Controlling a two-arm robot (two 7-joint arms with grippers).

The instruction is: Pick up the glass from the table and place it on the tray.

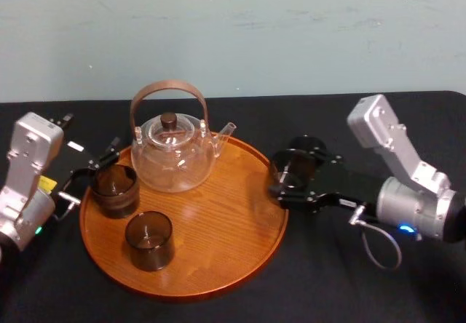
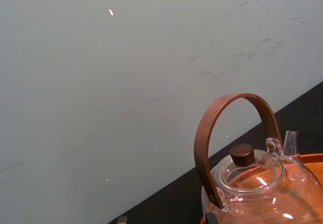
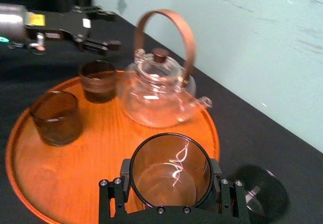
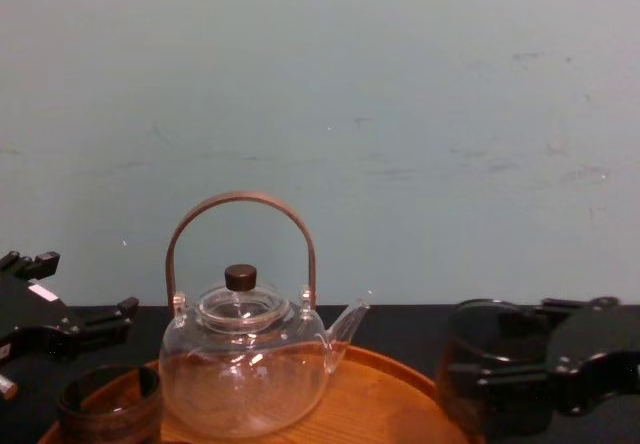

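Tabletop [image 1: 328, 286]: black cloth beneath a pale wall.
Tray [image 1: 240, 221]: round, wooden, carrying a teapot [image 1: 173, 156], a brown cup [image 1: 115, 190] and a second tumbler [image 1: 149, 240].
Right hand [image 3: 170, 176]: fingers pressed against both sides of the glass [image 3: 170, 156], pinching it.
Glass: upright in that grip, at the tray's right rim.
Left hand [image 1: 91, 174]: fingers spread, empty, just beside the brown cup.

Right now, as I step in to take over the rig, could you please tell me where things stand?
Right end effector: shut on the glass, seemingly lifted, at the tray's right rim.
Left end effector: open, holding nothing, beside the tray's left rim.
Done: glass picked off the table.
Left: carry it over the tray's bare right half, lower, release, withdraw.
Note: teapot, brown cup and second tumbler stand on its left half.
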